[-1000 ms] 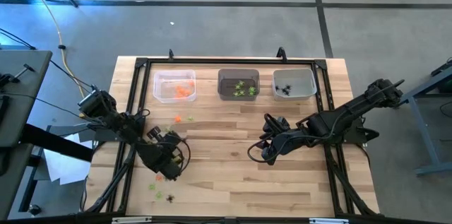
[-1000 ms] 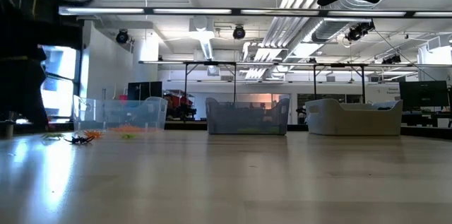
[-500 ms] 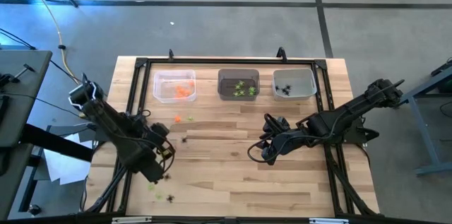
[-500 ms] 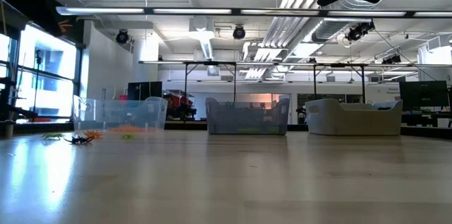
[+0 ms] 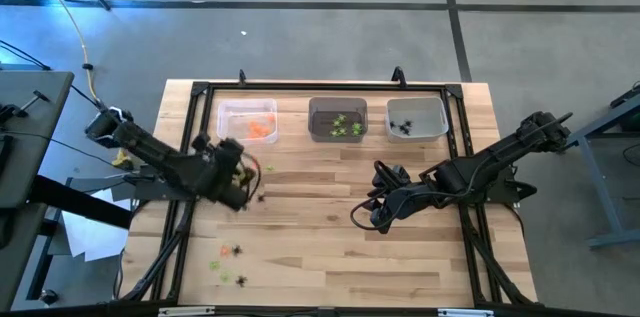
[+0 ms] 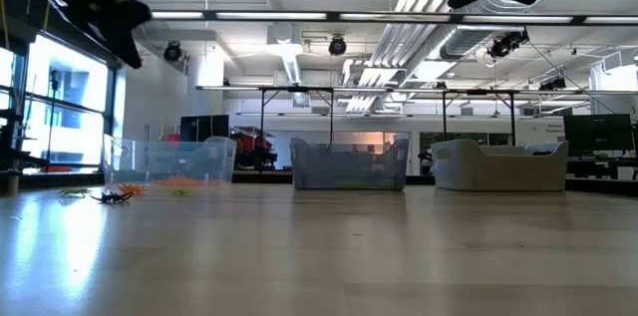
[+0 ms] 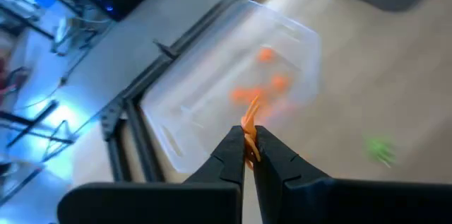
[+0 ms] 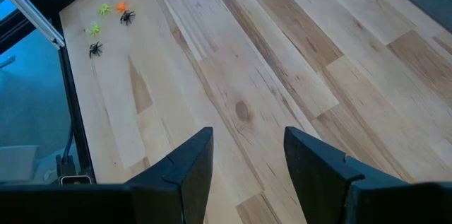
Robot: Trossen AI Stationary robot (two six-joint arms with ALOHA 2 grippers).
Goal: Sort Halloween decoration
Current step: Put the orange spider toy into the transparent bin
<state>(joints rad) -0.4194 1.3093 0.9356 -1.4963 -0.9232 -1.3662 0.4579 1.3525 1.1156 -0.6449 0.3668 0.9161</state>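
Item: our left gripper point(image 7: 247, 155), jaws pinched shut on an orange trinket point(image 7: 249, 119), hangs near the clear bin point(image 5: 246, 121) of orange pieces at the table's far left, presumably to drop like with like. Our right gripper point(image 8: 247, 155) waits mid-table, jaws apart and empty; loose spiders point(image 8: 127, 17) and green trinkets point(image 5: 216, 268) lie by the near-left corner.

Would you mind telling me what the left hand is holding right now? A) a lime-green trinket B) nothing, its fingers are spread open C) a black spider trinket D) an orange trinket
D: in the left wrist view the left hand is shut on a thin orange trinket, with the translucent bin of orange pieces just ahead of it.
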